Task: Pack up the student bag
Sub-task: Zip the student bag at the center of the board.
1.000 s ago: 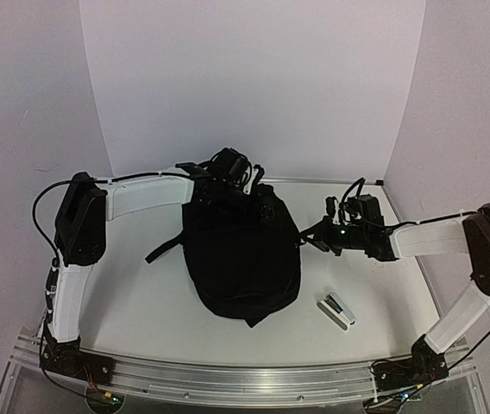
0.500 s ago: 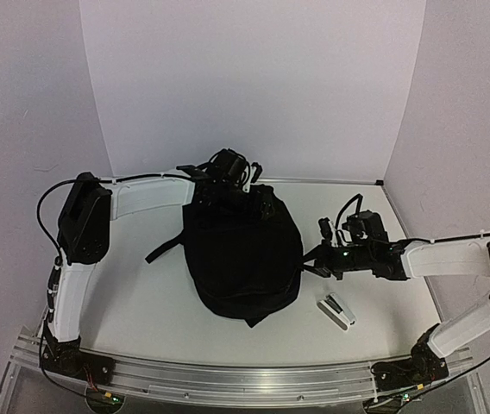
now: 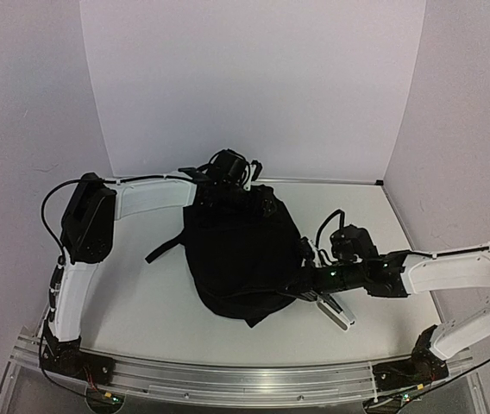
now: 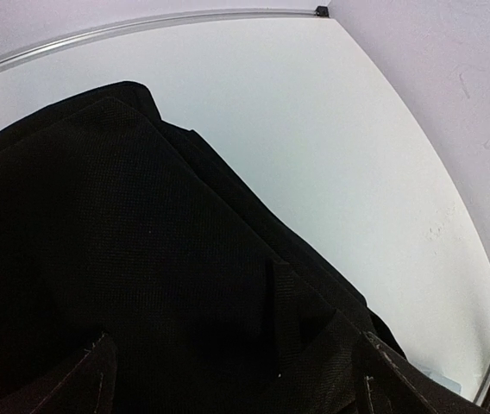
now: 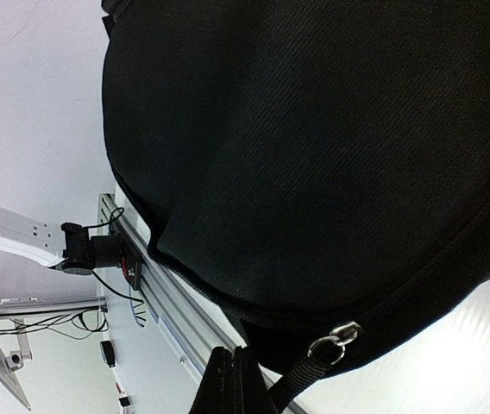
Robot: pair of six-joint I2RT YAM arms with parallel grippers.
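Observation:
The student bag (image 3: 241, 259), a black fabric backpack, lies in the middle of the table with a strap trailing to its left. My left gripper (image 3: 228, 179) is at the bag's far top end. In the left wrist view its fingers (image 4: 98, 379) stand wide apart with black bag fabric (image 4: 141, 241) between them. My right gripper (image 3: 304, 285) is at the bag's near right edge. In the right wrist view it (image 5: 234, 354) is shut, holding a zipper pull strap (image 5: 301, 373) running from a metal ring (image 5: 336, 333) on the bag (image 5: 314, 155).
A small grey and white stapler-like object (image 3: 338, 312) lies on the table right of the bag, just under my right wrist. The aluminium rail (image 3: 228, 379) runs along the near edge. White walls close in the back and sides.
My right arm has swung left and nearer, from farther up the bag's right edge to the bag's near right edge. The left arm and the bag have hardly moved.

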